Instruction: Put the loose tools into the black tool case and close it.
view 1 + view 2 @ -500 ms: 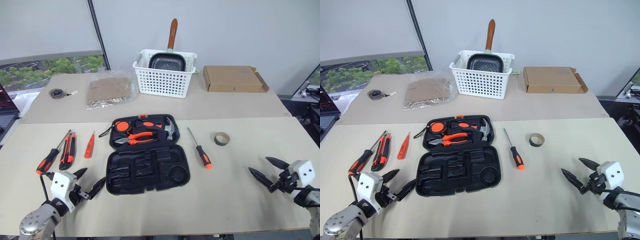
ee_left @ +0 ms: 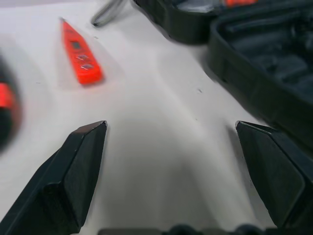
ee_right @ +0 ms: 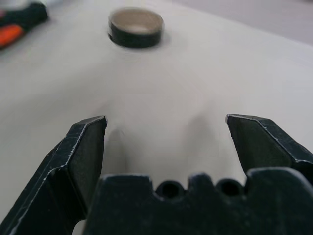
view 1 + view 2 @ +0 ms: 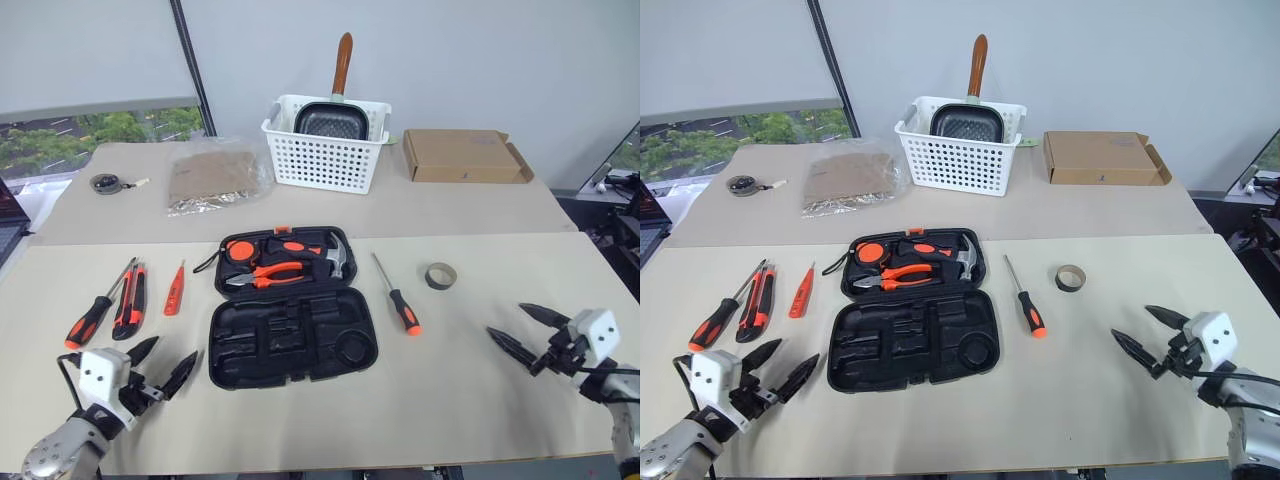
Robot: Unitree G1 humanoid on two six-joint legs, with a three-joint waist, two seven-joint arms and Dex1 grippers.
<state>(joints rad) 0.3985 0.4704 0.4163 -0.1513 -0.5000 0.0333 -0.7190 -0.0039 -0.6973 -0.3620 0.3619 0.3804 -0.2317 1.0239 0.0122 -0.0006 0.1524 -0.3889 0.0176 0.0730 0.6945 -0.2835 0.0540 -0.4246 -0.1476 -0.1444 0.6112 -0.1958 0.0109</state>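
The black tool case [image 4: 290,340] lies open at the table's middle, its near half bare. To its left lie a long orange-and-black screwdriver [image 4: 95,310], the utility knife [image 4: 133,300] and the slim orange screwdriver [image 4: 176,289]. To its right are a second long screwdriver [image 4: 398,296] and the tape ring [image 4: 441,276]. My left gripper [image 4: 172,350] hovers open near the case's near-left corner, with the slim screwdriver [image 2: 80,53] ahead of it. My right gripper [image 4: 506,320] stands open over the table's right side, facing the tape ring [image 3: 135,27]. Neither holds anything.
Orange pliers, a hammer and a tape measure sit in the case's far half [image 4: 285,265]. On the far table stand a white basket [image 4: 325,160] with a pan, a cardboard box [image 4: 462,156], a foil bag [image 4: 212,177] and a dark disc [image 4: 105,183].
The camera has shifted a little. My left gripper has drifted slightly left and nearer the table's front edge. The tools lie as before and both grippers stay open.
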